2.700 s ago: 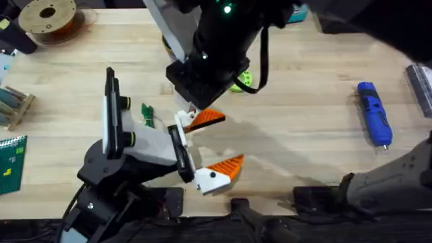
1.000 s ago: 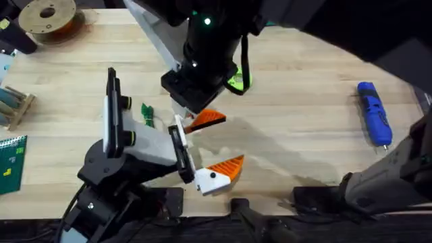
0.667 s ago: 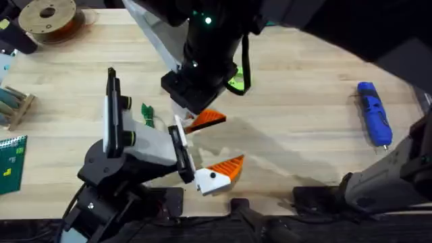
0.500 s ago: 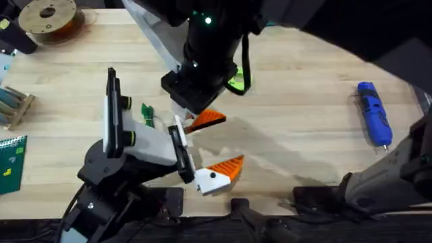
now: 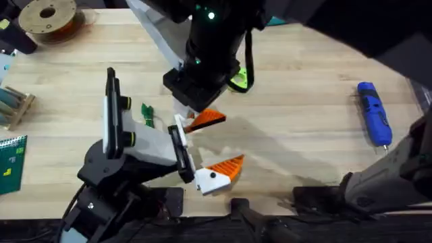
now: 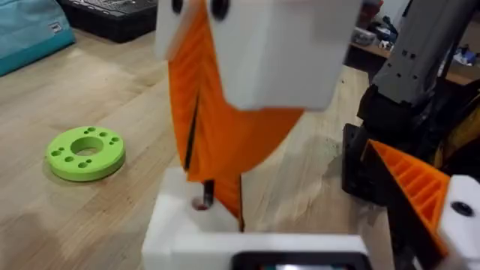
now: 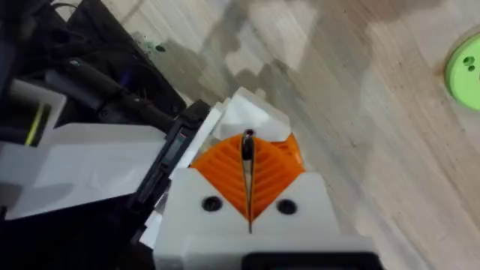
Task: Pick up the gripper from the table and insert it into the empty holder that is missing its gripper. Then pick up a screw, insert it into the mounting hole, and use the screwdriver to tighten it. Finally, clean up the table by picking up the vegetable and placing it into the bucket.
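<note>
Matt wooden table (image 5: 310,101); ribbed plastic gripper (image 5: 227,167)

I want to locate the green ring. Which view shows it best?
Left wrist: the ring lies whole and uncovered on the table. Overhead, a dark arm hides most of it. Right wrist catches just a part of it.

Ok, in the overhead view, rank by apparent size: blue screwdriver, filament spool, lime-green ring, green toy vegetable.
1. Filament spool, cut off at the picture's edge.
2. Blue screwdriver, close to the spool in extent.
3. Green toy vegetable and lime-green ring: unranked, since the arm hides most of the ring.
</note>
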`<act>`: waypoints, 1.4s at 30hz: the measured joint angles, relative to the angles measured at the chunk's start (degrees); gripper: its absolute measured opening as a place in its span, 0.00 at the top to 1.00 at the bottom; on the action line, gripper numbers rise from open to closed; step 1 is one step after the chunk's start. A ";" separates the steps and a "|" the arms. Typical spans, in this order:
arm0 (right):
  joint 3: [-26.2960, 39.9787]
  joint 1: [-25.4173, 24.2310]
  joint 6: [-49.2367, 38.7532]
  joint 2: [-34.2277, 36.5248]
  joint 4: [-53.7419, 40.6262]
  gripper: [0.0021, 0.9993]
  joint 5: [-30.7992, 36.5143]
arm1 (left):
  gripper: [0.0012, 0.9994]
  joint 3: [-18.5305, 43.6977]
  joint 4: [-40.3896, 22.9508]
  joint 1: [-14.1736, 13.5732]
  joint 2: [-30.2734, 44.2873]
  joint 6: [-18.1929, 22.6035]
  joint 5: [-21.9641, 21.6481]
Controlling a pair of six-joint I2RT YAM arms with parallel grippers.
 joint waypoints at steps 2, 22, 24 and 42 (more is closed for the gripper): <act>1.05 -0.11 0.00 0.00 -0.37 1.00 -0.17 | 0.01 0.00 0.00 0.00 0.01 0.04 0.00; 3.61 -0.13 0.00 0.00 -1.57 1.00 -0.32 | 0.01 0.00 0.00 0.00 0.01 0.21 -0.02; 3.36 -0.13 0.00 0.00 -1.48 1.00 -0.31 | 0.01 0.00 0.00 0.00 0.01 0.21 0.00; 1.94 -0.13 0.00 0.00 -0.91 1.00 -0.32 | 0.01 0.00 0.00 0.00 0.01 0.21 -0.02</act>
